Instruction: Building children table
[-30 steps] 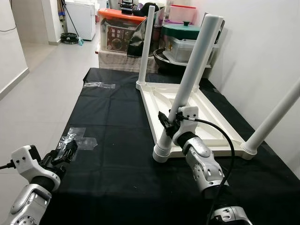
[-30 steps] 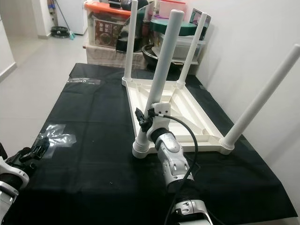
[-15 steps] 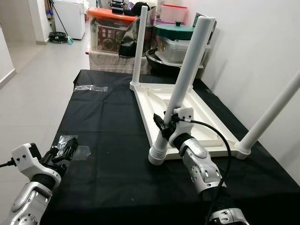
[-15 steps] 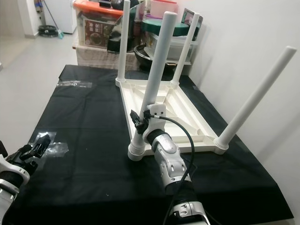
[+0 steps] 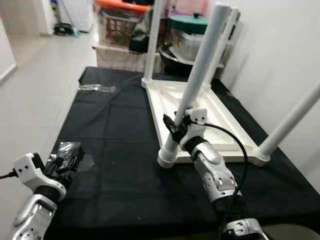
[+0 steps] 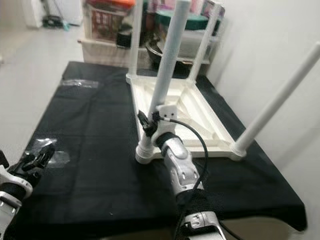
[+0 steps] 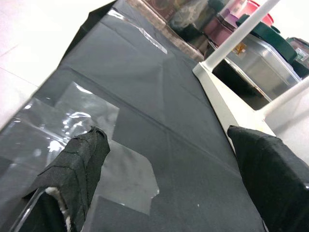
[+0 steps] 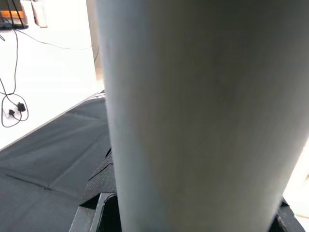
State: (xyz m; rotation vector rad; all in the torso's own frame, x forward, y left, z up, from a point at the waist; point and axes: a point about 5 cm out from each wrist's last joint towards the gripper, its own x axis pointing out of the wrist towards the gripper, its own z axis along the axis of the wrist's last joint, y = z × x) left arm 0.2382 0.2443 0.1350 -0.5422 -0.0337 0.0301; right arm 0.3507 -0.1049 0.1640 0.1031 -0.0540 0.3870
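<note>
Children table (image 5: 200, 107) upside down on black cloth (image 5: 115, 130); our right gripper (image 5: 178, 131) clamps its near leg (image 5: 197, 75), left gripper (image 7: 174, 183) fingers spread, empty.

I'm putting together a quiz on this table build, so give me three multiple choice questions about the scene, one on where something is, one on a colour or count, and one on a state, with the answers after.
1. Where is the right gripper?
A. At the near-left table leg, low on it
B. On the floor
C. On the storage boxes

2. What colour is the cloth under the upturned table?
A. White
B. Black
C. Red

3. What is the state of the left gripper?
A. Shut on a table leg
B. Shut on a screwdriver
C. Open, holding nothing

Answers:
1. A, the eye views show the gripper's fingers around that leg just above its base.
2. B, the sheet covering the work surface is black.
3. C, the left wrist view shows its fingers spread apart over clear plastic wrapping on the cloth.
</note>
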